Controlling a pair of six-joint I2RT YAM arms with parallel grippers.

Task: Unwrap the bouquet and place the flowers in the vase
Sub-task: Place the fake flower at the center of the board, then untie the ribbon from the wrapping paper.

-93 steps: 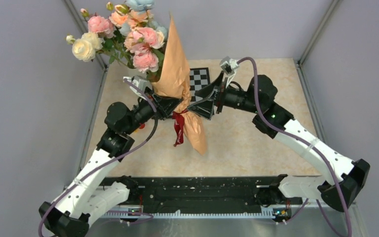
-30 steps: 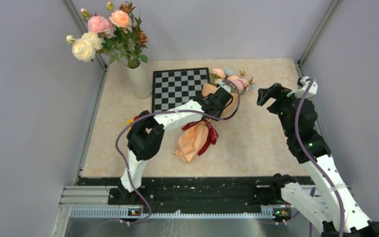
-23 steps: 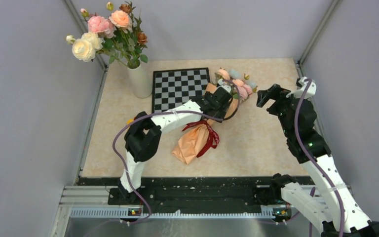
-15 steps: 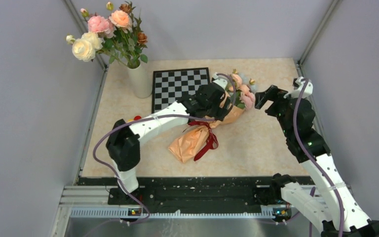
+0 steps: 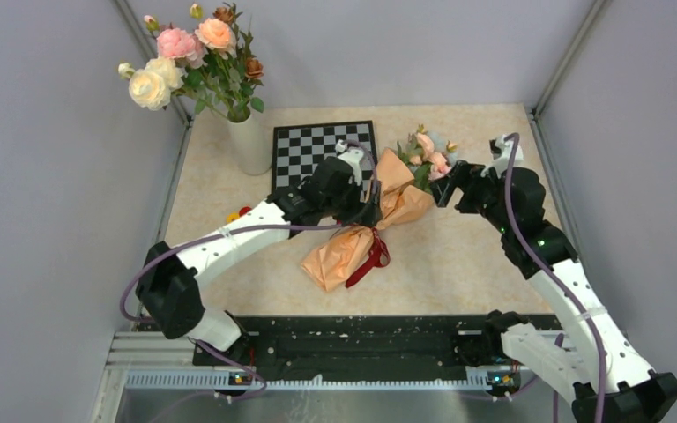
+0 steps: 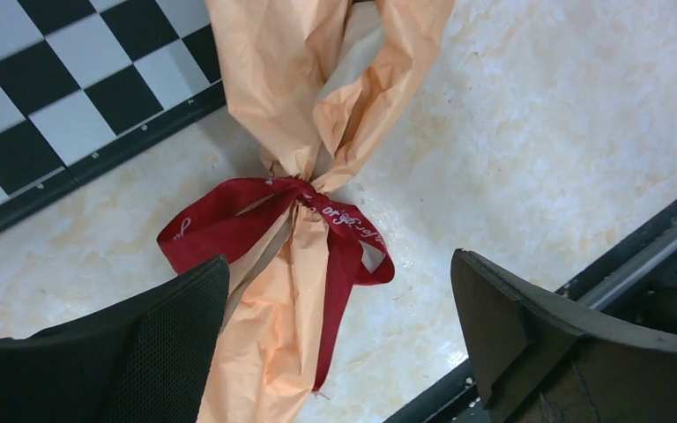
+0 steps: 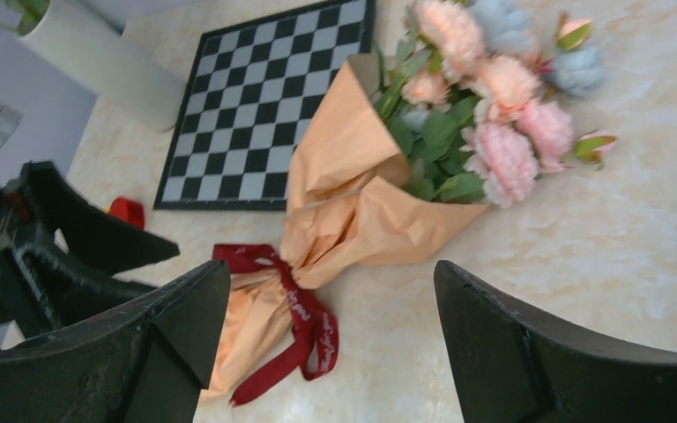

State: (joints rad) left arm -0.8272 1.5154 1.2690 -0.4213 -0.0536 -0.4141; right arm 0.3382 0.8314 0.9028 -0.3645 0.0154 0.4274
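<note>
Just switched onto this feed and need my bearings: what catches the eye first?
The peach paper bouquet, tied with a red ribbon, lies mid-table beside the chessboard, still wrapped. Both open grippers flank it: left gripper, right gripper by the flowers. A white vase of roses stands back left.

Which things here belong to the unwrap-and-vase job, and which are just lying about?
Job: bouquet, dark red ribbon, flowers, white vase.
Lying about: chessboard, large roses already in the vase, small red object near the chessboard.
</note>
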